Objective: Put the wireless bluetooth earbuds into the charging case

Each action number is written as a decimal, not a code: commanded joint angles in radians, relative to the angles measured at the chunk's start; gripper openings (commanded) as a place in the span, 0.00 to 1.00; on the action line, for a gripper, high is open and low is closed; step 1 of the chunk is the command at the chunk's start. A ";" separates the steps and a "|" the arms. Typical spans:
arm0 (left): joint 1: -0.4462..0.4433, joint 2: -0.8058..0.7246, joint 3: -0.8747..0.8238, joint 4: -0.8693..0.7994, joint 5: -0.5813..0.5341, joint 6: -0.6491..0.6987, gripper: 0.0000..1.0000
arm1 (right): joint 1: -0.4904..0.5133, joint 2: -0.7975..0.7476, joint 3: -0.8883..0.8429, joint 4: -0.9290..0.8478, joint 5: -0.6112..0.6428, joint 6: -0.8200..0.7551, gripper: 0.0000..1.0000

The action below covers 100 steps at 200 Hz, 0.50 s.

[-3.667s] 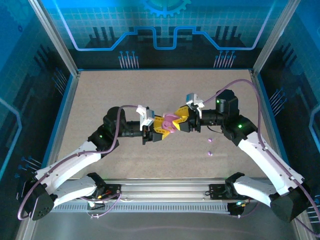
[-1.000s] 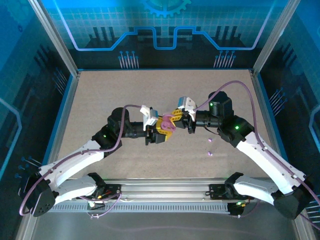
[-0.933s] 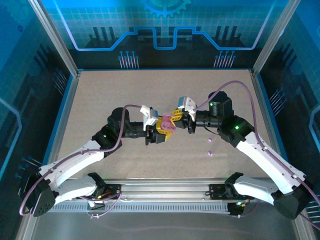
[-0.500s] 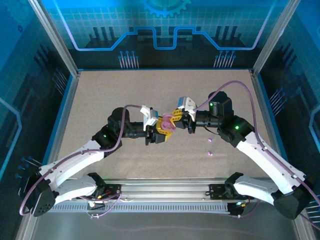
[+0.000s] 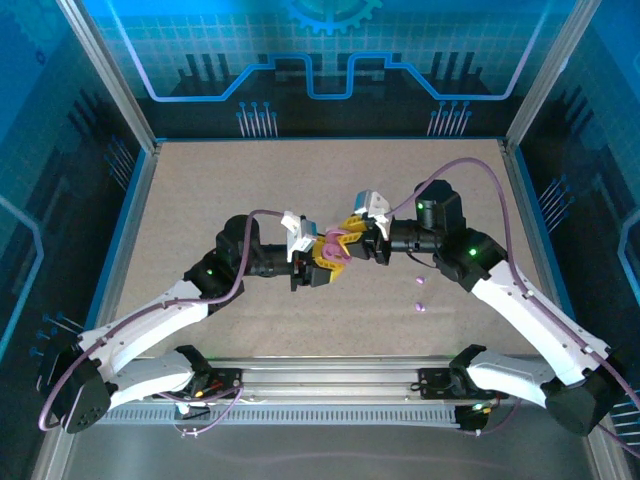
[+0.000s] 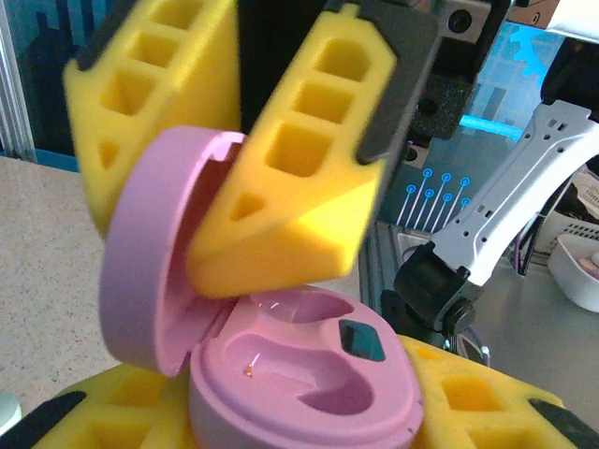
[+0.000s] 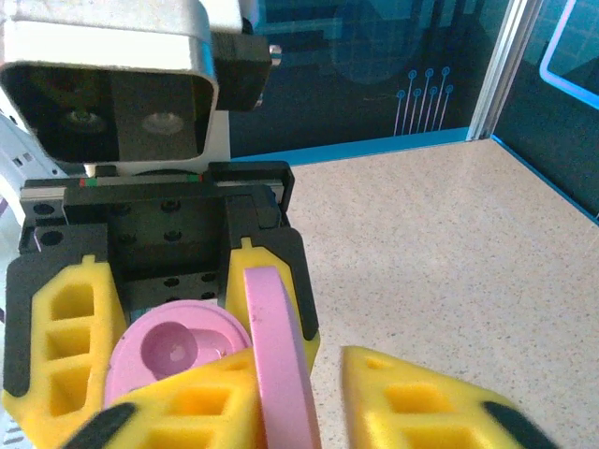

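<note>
- A speckled beige tabletop [image 5: 220, 190] lies flat, with a thin blue strip [image 5: 330, 138] along its far edge.
- A blue back wall [image 5: 420, 50] printed with circuit lines stands behind it.
- Slanted metal posts [image 5: 108, 75] frame the corners.

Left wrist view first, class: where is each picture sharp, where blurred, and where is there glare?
Left wrist view: the right gripper's fingers are smeared soft, the pink case crisper, with a tiny glint in its well. Right wrist view: the near fingertips blur, the table is sharp. Top external view: evenly lit, sharp, no glare.
</note>
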 commanded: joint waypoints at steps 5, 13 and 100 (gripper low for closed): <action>-0.007 -0.009 -0.030 0.103 -0.020 0.006 0.28 | -0.028 -0.033 0.058 -0.033 0.020 0.107 0.43; -0.008 -0.011 -0.044 0.129 -0.035 -0.001 0.28 | -0.041 -0.041 0.070 -0.048 0.017 0.143 0.46; -0.007 0.000 -0.163 0.386 -0.178 -0.062 0.27 | -0.311 -0.139 0.018 -0.410 0.413 0.733 0.55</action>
